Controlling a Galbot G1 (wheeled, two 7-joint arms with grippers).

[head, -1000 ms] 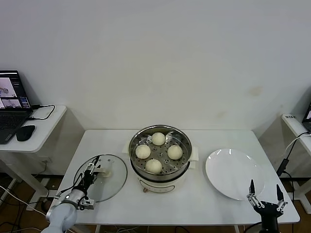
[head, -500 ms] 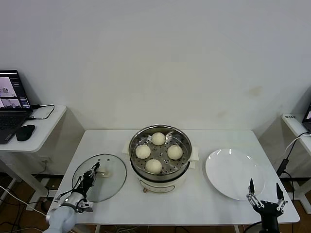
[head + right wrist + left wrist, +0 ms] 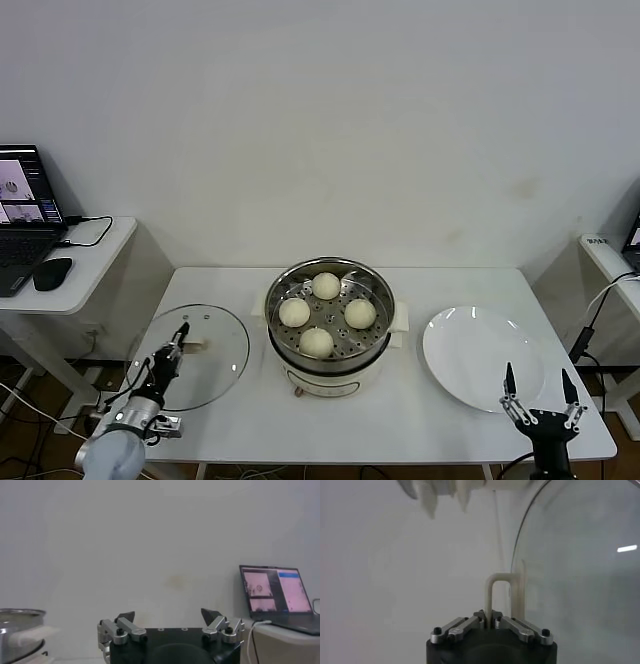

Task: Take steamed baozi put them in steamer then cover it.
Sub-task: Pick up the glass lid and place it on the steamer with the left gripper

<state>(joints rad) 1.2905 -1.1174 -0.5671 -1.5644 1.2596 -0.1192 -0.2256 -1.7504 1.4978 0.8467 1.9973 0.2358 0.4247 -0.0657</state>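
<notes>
Cover in left gripper's grasp, steamer uncovered.

I see the left gripper [image 3: 178, 336] clamped on the bar handle of the cover [image 3: 213, 352], the glass lid tilted at the table's [image 3: 400, 425] left side, beside the steamer [image 3: 330, 318]. Four steamed baozi [image 3: 317, 342] sit on its perforated tray. My right gripper [image 3: 536, 388] waits with fingers apart near the white plate [image 3: 478, 355].

Cream-white baozi [image 3: 317, 342]; shiny steel steamer [image 3: 330, 352].

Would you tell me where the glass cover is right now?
In the head view, the cover is left of the steamer, held by the left gripper.
</notes>
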